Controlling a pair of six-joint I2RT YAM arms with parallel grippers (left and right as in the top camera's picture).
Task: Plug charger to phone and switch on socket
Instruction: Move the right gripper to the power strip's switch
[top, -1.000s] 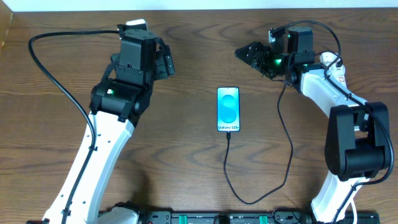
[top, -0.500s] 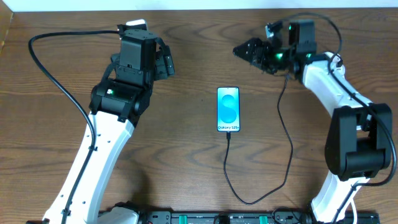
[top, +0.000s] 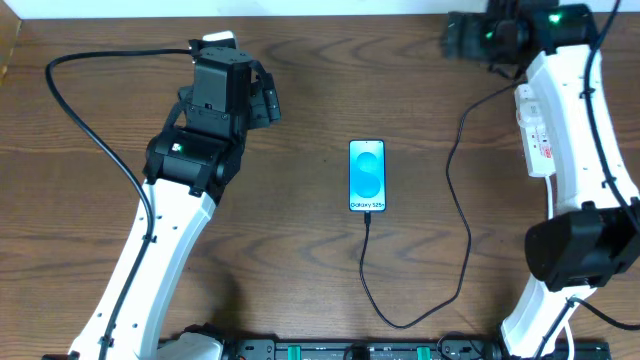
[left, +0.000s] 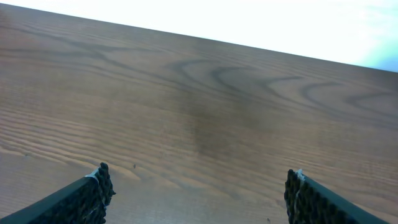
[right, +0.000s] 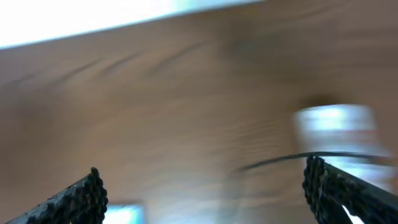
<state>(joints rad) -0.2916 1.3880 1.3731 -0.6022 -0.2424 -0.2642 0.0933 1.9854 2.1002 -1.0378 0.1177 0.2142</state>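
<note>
The phone (top: 367, 176) lies face up mid-table, its blue screen lit. The charger (top: 462, 215), a thin black cable, runs from the phone's near end in a loop toward me, then up the right side toward the socket (top: 536, 125). The socket is a white power strip with red markings, beside my right arm. My right gripper (top: 452, 38) is open and empty at the far right edge, well away from the phone and just beyond the socket. Its wrist view is blurred: jaws (right: 202, 180) apart, socket (right: 336, 124), charger (right: 280, 162), phone corner (right: 124, 214). My left gripper (top: 272, 100) (left: 199, 180) is open over bare wood.
The wooden table's (top: 300, 250) far edge runs along the top of the overhead view, just behind my right gripper. A thick black arm cable (top: 90, 120) curves across the far left. A black rail (top: 330, 350) lines the near edge.
My right arm has swung back and to the right, from near the phone's far side to the table's far edge, uncovering the socket. The left arm, phone and charger have not moved.
</note>
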